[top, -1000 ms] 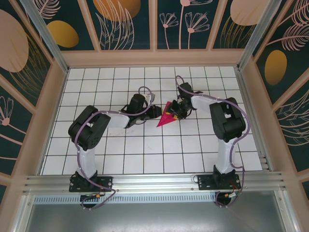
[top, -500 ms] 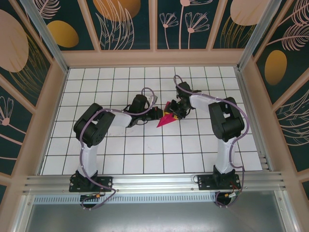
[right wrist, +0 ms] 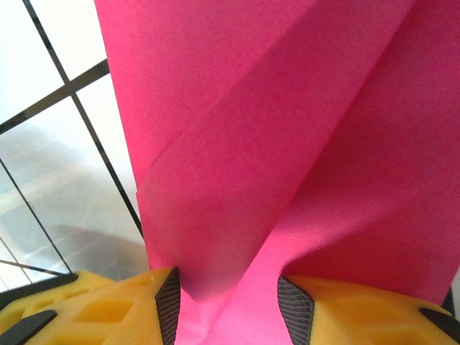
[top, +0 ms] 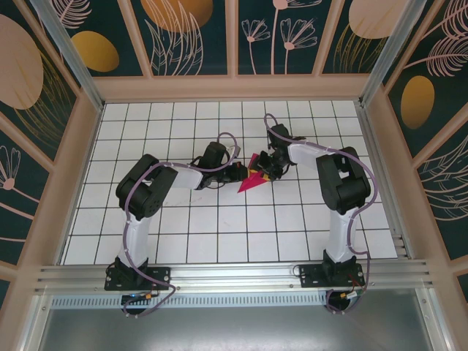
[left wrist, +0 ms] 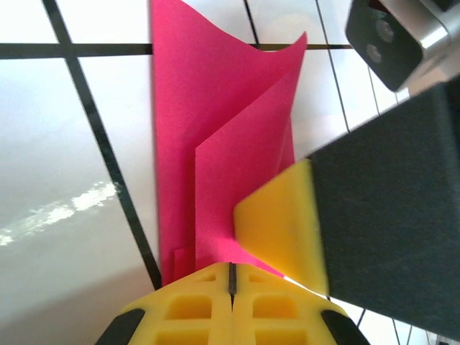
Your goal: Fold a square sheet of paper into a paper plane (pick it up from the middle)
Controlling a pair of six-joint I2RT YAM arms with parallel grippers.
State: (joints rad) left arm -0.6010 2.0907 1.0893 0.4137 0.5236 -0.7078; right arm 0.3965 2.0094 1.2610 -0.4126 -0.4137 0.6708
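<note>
1. No text, label, brand, number or sign can be read in any view.
2. Paper (left wrist: 215, 108): plain pink, no print on it.

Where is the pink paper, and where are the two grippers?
folded pink paper (left wrist: 215, 129), left wrist view, upper flap.
left gripper (left wrist: 231, 280), left wrist view, between shut fingertips.
right gripper (right wrist: 228, 305), right wrist view, between fingertips.
</note>
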